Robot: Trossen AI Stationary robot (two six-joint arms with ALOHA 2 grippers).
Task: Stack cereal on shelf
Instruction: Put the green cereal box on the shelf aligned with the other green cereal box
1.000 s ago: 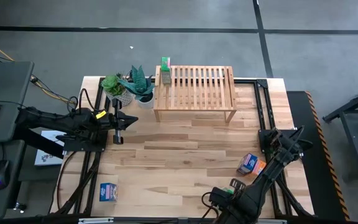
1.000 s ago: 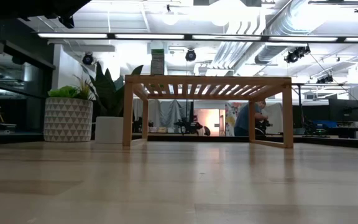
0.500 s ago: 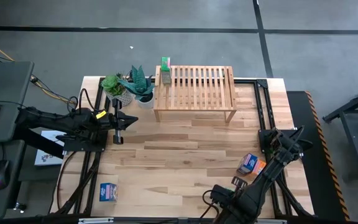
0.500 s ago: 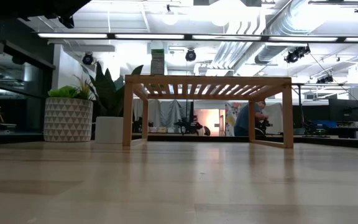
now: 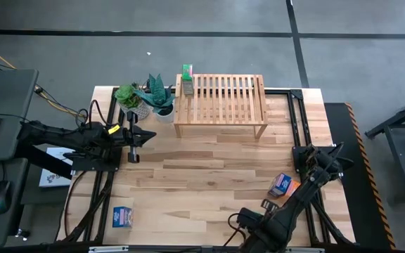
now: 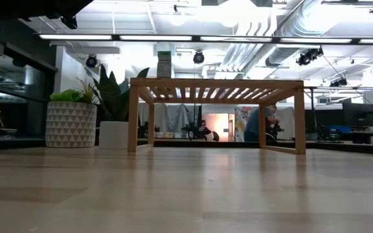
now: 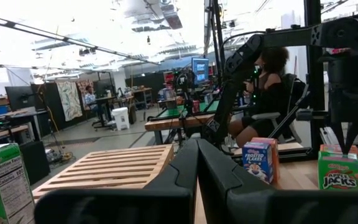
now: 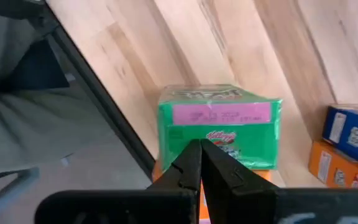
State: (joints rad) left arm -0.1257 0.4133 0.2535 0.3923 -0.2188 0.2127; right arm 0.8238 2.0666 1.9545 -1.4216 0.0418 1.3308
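Green cereal box (image 8: 219, 124) just beyond right gripper (image 8: 199, 163), fingers together, barely shifted; left gripper (image 5: 133, 138) unmoved, pinched empty. No stacking progress.

two potted plants (image 5: 146, 98) at table (image 5: 209, 176) back-left corner.

Green cereal box (image 5: 187, 77) (upright) on shelf (image 5: 221, 105)

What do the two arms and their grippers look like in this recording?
Both arms are dark, nearly black, jointed links on black tube frames at the table's sides. The left arm carries a small yellow tag near its wrist and thin black cables along it; its gripper ends in two flat dark fingers. The right gripper has the same smooth black tapered fingers.
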